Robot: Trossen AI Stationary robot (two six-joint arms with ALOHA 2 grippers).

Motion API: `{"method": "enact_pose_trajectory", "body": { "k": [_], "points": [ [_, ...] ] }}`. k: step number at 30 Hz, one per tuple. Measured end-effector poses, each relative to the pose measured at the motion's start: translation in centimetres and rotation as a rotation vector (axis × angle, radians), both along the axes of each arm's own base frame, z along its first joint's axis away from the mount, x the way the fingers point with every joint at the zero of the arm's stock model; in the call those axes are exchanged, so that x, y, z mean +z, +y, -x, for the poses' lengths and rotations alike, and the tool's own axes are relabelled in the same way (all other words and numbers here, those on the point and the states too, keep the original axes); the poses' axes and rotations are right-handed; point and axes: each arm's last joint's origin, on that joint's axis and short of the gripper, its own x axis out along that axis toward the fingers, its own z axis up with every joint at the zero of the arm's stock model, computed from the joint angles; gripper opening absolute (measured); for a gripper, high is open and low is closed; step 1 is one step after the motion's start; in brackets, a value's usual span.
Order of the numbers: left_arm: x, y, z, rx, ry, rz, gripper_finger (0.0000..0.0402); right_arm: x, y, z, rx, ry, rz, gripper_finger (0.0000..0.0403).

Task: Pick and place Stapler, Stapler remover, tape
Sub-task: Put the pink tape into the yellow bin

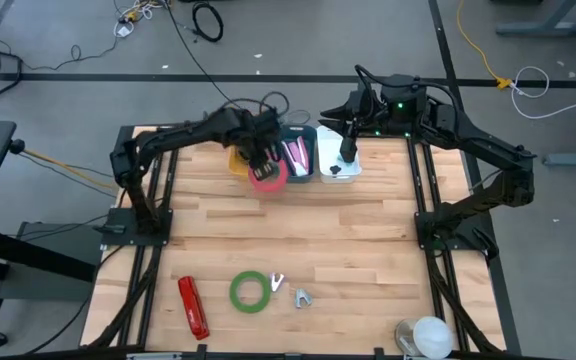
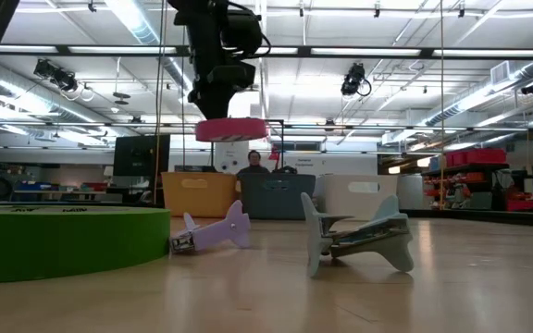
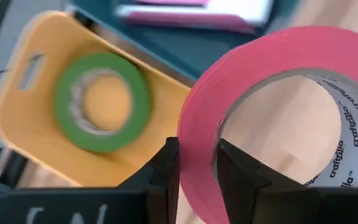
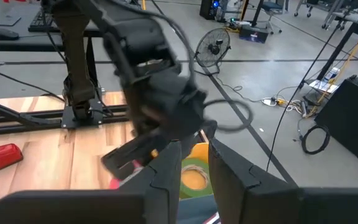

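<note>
My left gripper (image 1: 258, 158) is shut on the pinkish-red tape roll (image 1: 268, 176), over the table just in front of the bins at the far edge. The low view shows that roll (image 2: 232, 129) lifted high and lying flat. One green tape roll (image 3: 101, 99) lies flat in the yellow bin (image 3: 23, 118). The other green roll (image 1: 250, 291), the red stapler (image 1: 193, 305) and two staple removers (image 1: 276, 283) (image 1: 301, 297) lie near the table's near edge. My right gripper (image 1: 348, 152) hangs over the white bin (image 1: 338, 168), its fingers a narrow gap apart (image 4: 193, 146), holding nothing. My left gripper pinches the pinkish-red roll's wall (image 3: 197, 118), with one finger (image 3: 169, 168) outside the ring and the other finger (image 3: 238, 174) inside its open centre. The fingers come from above, pointing down. The roll hangs level below them, lifted clear of the table.
Three bins stand in a row at the far edge: yellow, dark teal (image 1: 298, 150) holding pink and white things, and white. A white round object (image 1: 428, 335) sits at the near right corner. The middle of the wooden table (image 1: 298, 235) is bare. A person sits beyond the table (image 2: 251, 165).
</note>
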Motion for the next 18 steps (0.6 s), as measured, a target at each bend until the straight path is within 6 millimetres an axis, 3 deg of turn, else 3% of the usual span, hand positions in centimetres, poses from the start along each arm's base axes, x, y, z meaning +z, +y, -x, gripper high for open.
{"method": "enact_pose_trajectory", "body": {
  "k": [8,18],
  "points": [
    [0.2,3.7,2.0,0.081,0.019,-0.031,0.0094,0.0,0.0,0.0,0.0,0.0,0.0,0.0081],
    [0.3,6.4,3.7,0.104,0.024,-0.045,0.0094,0.0,0.0,0.0,0.001,-0.001,0.005,0.0081]
  ]
}}
